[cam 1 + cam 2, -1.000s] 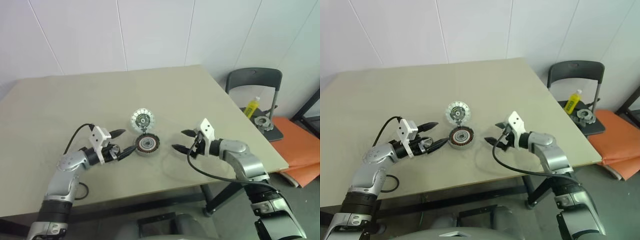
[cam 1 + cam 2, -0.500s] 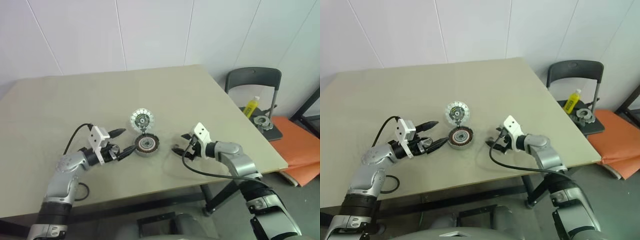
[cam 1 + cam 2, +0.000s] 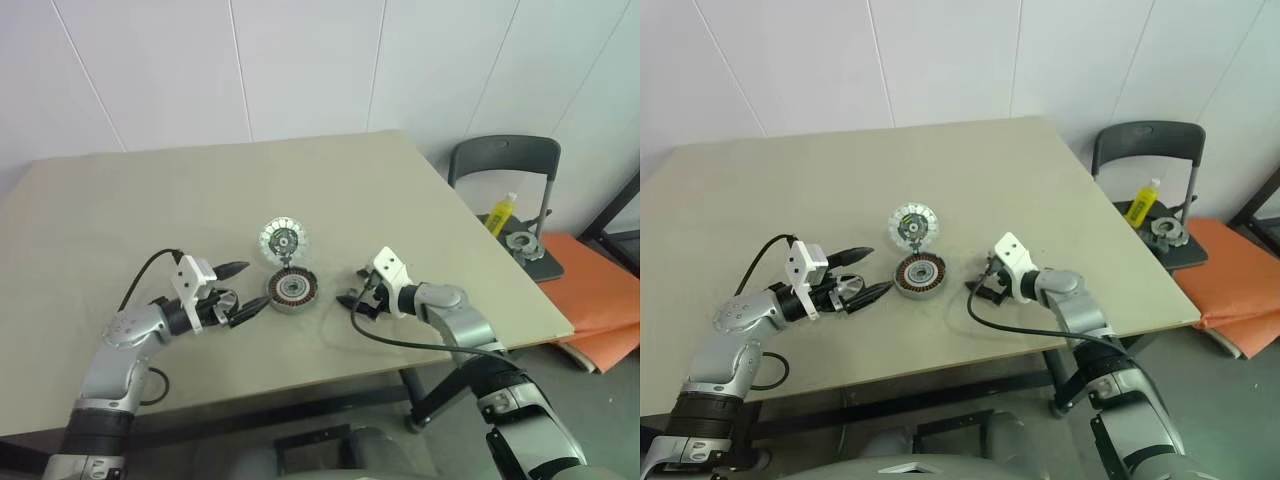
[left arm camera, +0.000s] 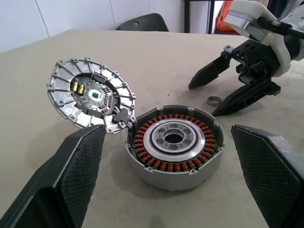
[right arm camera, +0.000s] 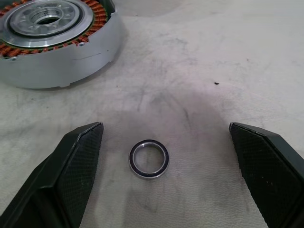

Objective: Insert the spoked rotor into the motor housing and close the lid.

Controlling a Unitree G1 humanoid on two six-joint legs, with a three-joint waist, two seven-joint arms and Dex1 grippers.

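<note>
we see the motor housing (image 4: 174, 145) near the middle of the surface (image 3: 120, 210), toward its front edge, its lid (image 4: 90, 99) tilted against its far side. our left tool (image 3: 238, 290) is spread beside it; our right tool (image 5: 156, 175) is spread around a small ring (image 5: 149, 158) (lying flat).

- The motor housing (image 5: 52, 40) runs off the right wrist view's edge, only part showing.
- The grey object (image 3: 523, 243) on the chair (image 3: 505, 160) is too small to identify.
</note>
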